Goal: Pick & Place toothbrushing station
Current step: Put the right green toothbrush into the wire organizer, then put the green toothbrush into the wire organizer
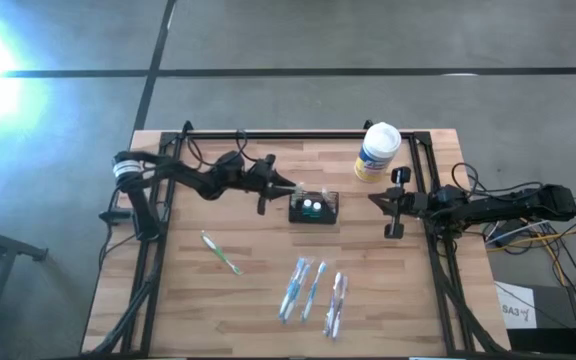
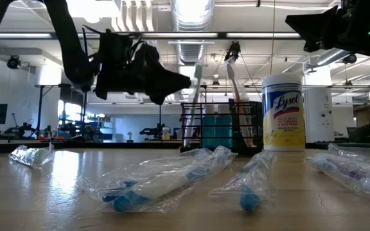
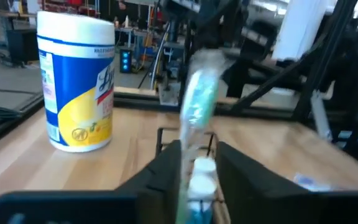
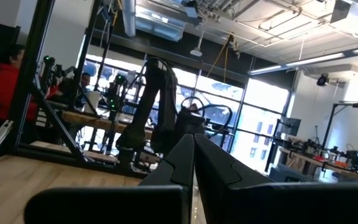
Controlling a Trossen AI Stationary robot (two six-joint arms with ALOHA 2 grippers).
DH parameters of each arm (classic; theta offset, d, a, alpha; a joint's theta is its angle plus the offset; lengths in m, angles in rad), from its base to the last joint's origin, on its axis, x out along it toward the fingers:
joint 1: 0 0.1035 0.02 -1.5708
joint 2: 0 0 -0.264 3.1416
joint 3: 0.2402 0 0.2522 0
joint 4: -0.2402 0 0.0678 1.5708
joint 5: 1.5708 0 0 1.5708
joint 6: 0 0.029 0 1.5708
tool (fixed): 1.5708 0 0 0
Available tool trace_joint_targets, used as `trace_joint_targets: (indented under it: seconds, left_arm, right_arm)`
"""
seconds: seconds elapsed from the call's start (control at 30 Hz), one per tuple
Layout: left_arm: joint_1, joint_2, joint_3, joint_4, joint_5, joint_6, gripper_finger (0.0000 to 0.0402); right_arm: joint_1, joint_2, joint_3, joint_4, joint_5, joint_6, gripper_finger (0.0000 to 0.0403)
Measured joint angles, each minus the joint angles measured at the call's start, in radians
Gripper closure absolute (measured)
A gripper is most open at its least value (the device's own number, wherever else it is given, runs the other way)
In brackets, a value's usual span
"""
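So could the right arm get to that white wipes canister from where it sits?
Probably yes. The right gripper waits just beside the canister at the table's back corner, with bare tabletop between; the left gripper is over at the caddy.

caddy: 1 | canister: 1 | wrapped toothbrushes: 6 on table

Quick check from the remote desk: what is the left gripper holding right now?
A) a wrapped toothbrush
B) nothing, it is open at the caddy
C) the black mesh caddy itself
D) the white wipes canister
B. In the left wrist view the left gripper has let go of a wrapped toothbrush, now upright in the toothbrushing station; the wipes canister stands apart behind it.
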Motion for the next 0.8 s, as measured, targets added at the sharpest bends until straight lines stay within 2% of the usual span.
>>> trace_joint_targets:
  seconds: [0.13,0.23,0.3,0.4,0.57,0.7,0.8]
  left_arm:
    - [0.001,-0.056,0.000,-0.015,0.018,-0.073,0.0236]
    - [0.001,-0.138,0.000,-0.101,0.057,-0.094,0.0203]
    - [0.001,-0.222,0.000,-0.222,0.092,-0.096,0.0194]
    - [-0.002,-0.388,0.001,-0.486,0.103,-0.096,0.0196]
    - [-0.064,-0.652,0.052,-1.056,-0.014,0.023,0.0241]
    - [-0.170,-0.783,0.148,-1.510,-0.248,0.138,0.0313]
    - [-0.261,-0.824,0.204,-1.720,-0.389,0.148,0.0376]
  right_arm:
    - [0.000,0.000,0.000,-0.001,0.000,0.000,0.0394]
    - [0.000,0.000,0.000,-0.001,0.000,0.001,0.0394]
    - [0.000,0.000,0.000,-0.002,0.000,0.001,0.0394]
    - [0.000,0.000,0.000,-0.002,-0.001,0.002,0.0394]
    - [0.000,0.000,0.000,-0.002,-0.001,0.005,0.0394]
    - [0.000,0.000,0.000,-0.002,-0.001,0.005,0.0394]
    - [0.000,0.000,0.000,-0.002,-0.001,0.005,0.0394]
